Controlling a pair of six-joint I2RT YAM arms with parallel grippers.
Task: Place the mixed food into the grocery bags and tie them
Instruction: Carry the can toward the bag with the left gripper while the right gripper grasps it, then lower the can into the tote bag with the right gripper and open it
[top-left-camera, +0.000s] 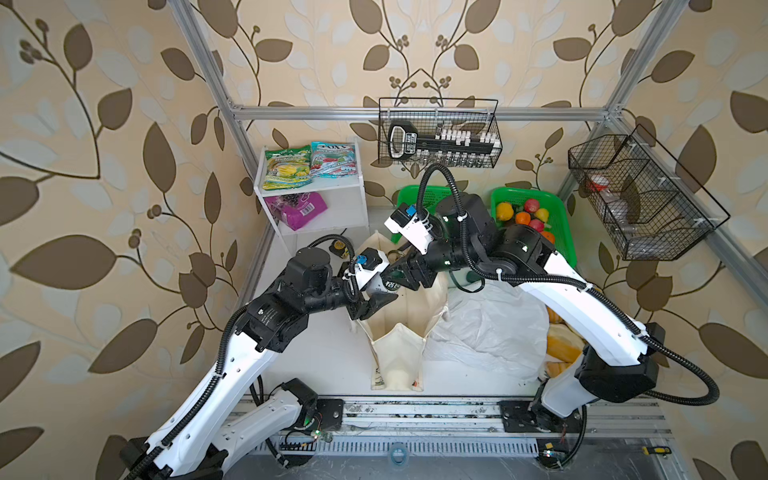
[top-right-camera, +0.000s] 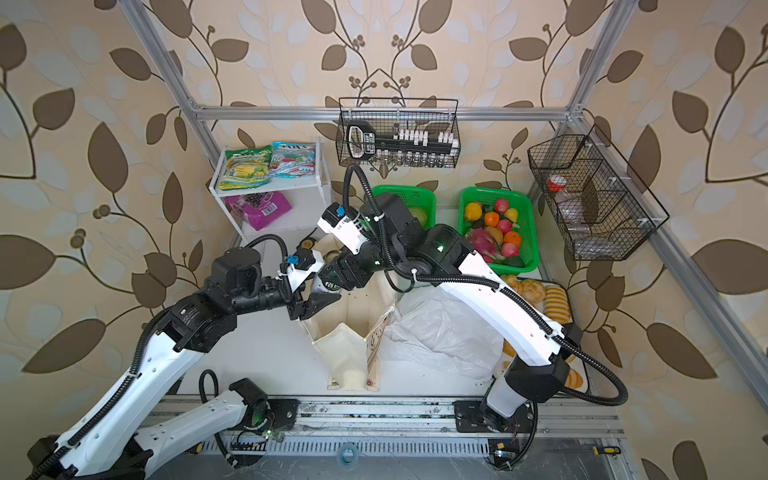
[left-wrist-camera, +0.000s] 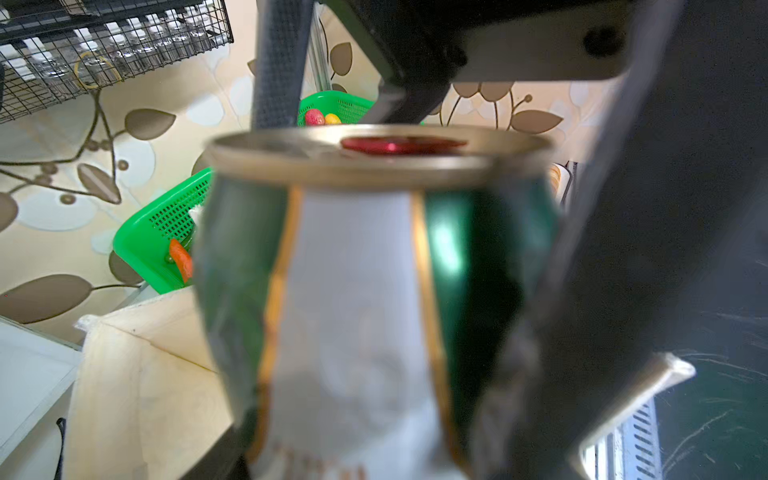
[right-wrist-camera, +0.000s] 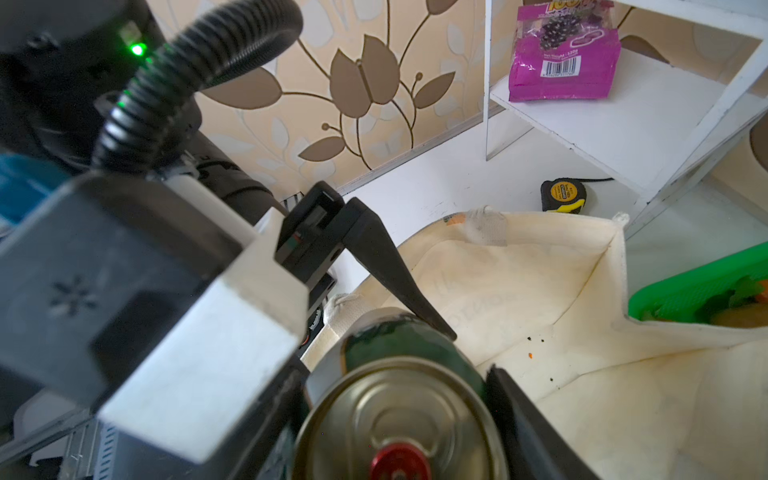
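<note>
I have the green drink can (top-left-camera: 390, 286) in the air above the 11 o'clock corner of the cream canvas tote (top-left-camera: 399, 345), whose mouth stands open on the tabletop (top-left-camera: 324, 361). Both claws are on the can.

The left claw (top-left-camera: 384, 297) comes in from 9 o'clock and pinches the can's body. In the left wrist view the label fills the frame, and the metal looks dented where the dark finger presses it.

The right claw (top-left-camera: 398, 277) reaches across from 2 o'clock. Its fingers (right-wrist-camera: 523, 424) sit tight against both sides of the can's top end, just under the rim with the red tab, so it is pinching the can too. In the right wrist view one finger of the left claw lies along the can's side lower down.

The white plastic bag (top-left-camera: 486, 328) lies crumpled at the tote's 3 o'clock, touching it. At 10 o'clock stands the white shelf (top-left-camera: 353, 195). The purple grape-print pouch (top-left-camera: 296, 209) is on its lower board, and the teal-and-red snack packet (top-left-camera: 333, 159) and a yellow-green snack packet (top-left-camera: 288, 168) lie side by side on top.

At 1 o'clock a green mesh basket (top-right-camera: 536, 232) holds fruit. Beside it, at 12 o'clock, a second green basket (top-right-camera: 415, 193) shows the pale green cabbage (top-right-camera: 419, 216) behind my right arm. A tape measure (right-wrist-camera: 563, 194) rests just beside the tote's far edge.
</note>
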